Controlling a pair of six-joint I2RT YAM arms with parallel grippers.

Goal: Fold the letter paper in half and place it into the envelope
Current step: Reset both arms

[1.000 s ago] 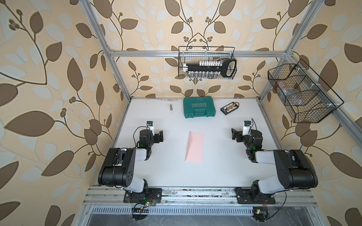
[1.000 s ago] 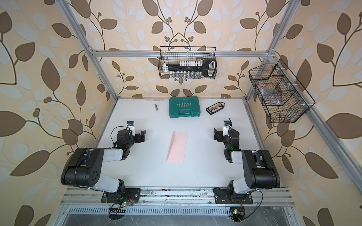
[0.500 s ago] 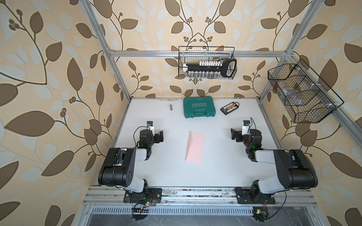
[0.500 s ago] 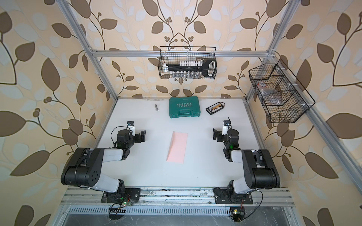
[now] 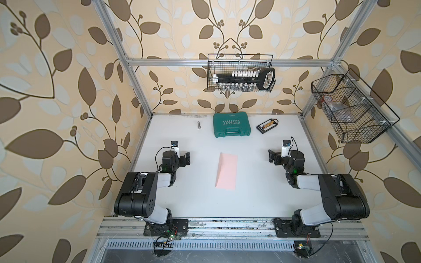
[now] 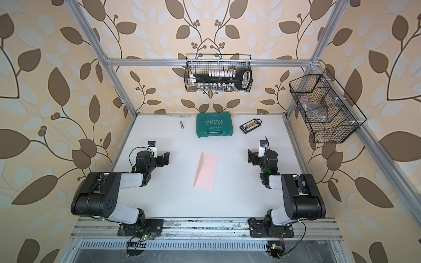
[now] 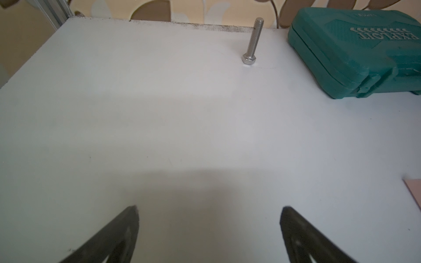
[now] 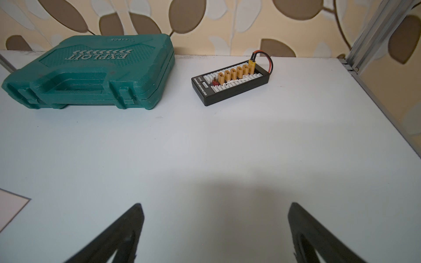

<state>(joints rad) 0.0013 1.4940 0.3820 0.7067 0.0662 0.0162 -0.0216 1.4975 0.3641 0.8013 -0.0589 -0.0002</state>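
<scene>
At centre frame in both top views, the envelope (image 5: 226, 171) lies flat on the white table (image 5: 262, 200), well apart from the left gripper (image 7: 208, 210) and right gripper (image 8: 215, 208), whose jaws stand wide apart, holding nothing.

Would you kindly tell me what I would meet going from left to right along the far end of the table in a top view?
bolt → green tool case → black connector board
</scene>
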